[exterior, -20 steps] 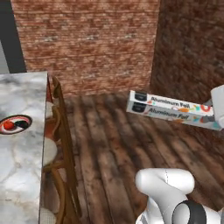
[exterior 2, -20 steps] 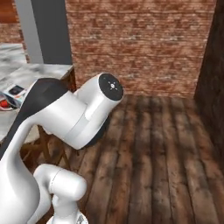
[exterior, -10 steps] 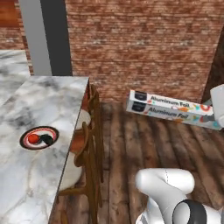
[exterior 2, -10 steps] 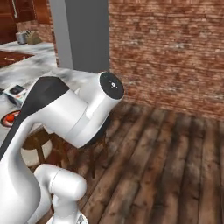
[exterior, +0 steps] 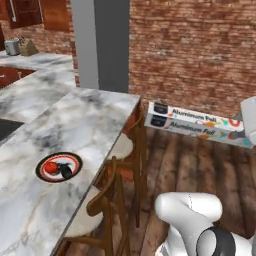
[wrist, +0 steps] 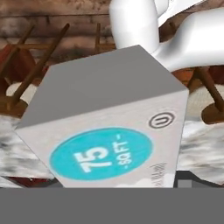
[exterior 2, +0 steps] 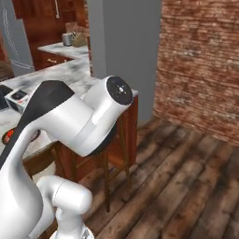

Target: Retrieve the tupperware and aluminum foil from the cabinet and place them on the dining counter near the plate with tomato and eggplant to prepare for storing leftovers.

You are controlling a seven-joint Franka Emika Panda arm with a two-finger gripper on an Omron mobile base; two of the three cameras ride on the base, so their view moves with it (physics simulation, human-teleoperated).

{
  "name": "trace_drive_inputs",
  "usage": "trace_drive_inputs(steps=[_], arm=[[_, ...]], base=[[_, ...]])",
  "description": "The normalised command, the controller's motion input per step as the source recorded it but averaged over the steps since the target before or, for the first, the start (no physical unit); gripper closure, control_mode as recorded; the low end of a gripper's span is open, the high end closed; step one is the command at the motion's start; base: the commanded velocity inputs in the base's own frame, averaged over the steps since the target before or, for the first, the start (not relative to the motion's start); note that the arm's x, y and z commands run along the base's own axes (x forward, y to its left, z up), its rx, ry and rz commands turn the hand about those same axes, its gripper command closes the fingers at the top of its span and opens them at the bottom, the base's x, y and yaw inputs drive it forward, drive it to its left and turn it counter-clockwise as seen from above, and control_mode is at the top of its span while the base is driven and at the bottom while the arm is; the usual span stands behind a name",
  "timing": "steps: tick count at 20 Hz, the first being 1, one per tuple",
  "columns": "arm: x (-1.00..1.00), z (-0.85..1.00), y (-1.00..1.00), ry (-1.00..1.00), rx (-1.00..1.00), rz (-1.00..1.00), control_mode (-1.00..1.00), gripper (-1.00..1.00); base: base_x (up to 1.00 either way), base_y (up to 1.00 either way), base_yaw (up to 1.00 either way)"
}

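fingers: closed across the aluminum foil (exterior: 199, 123), which fills the hand view close up | foil: carried level in the air above the wooden floor (exterior: 200, 170), right of the table (exterior: 75, 125) | plate (exterior: 59, 166): on the table with tomato and eggplant

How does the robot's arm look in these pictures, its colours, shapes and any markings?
The arm has glossy white, rounded tube-like links. One link carries a black curved panel, and a round dark cap with a small light dot closes one joint. In the left base view a lower joint shows a dark grey disc. No cables or lettering are visible.
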Motion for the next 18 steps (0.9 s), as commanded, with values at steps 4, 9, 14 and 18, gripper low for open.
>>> trace_drive_inputs(steps=[4, 9, 14, 18], arm=[[0.00, 0.00, 0.00, 0.00, 0.00, 0.00, 1.00, 1.00], [0.00, 0.00, 0.00, 0.00, 0.00, 0.00, 1.00, 1.00], [0.00, 0.00, 0.00, 0.00, 0.00, 0.00, 1.00, 1.00], [0.00, 0.00, 0.00, 0.00, 0.00, 0.00, 1.00, 1.00]], base=[[0.73, 0.00, 0.73], [0.68, 0.00, 0.74], [0.69, 0.00, 0.76], [0.68, -0.01, 0.77]])
